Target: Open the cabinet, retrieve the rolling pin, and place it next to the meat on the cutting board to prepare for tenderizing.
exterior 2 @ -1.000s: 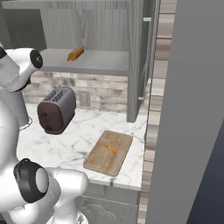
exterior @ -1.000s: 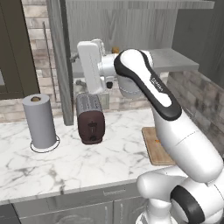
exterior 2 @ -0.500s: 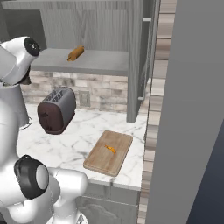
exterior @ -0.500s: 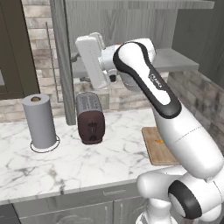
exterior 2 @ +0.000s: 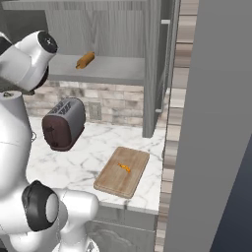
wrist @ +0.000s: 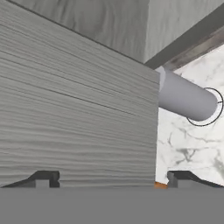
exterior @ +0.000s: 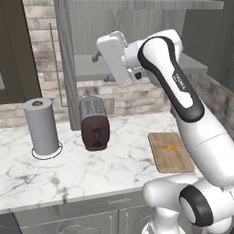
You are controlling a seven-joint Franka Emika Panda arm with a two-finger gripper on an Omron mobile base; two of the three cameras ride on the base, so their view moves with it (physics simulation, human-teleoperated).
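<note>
Two dark fingertips of the gripper [wrist: 112, 178] stand wide apart and empty, facing the grey open door of the cabinet [wrist: 78, 100]. Off to the side lies the rolling pin [exterior 2: 84, 60], a small tan-orange cylinder with stub handles, slantwise on the shelf. A low approach could strike the shelf edge; a skewed one might nudge the round pin rolling.

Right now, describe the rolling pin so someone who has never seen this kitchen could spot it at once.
Find the large grey wood-grain wall cabinet standing open above the white marble counter. On its grey shelf lies the small tan-orange wooden rolling pin, angled, with stub handles. It is the one warm-coloured thing up there; the dark brown toaster and the light brown wooden cutting board sit below.
</note>
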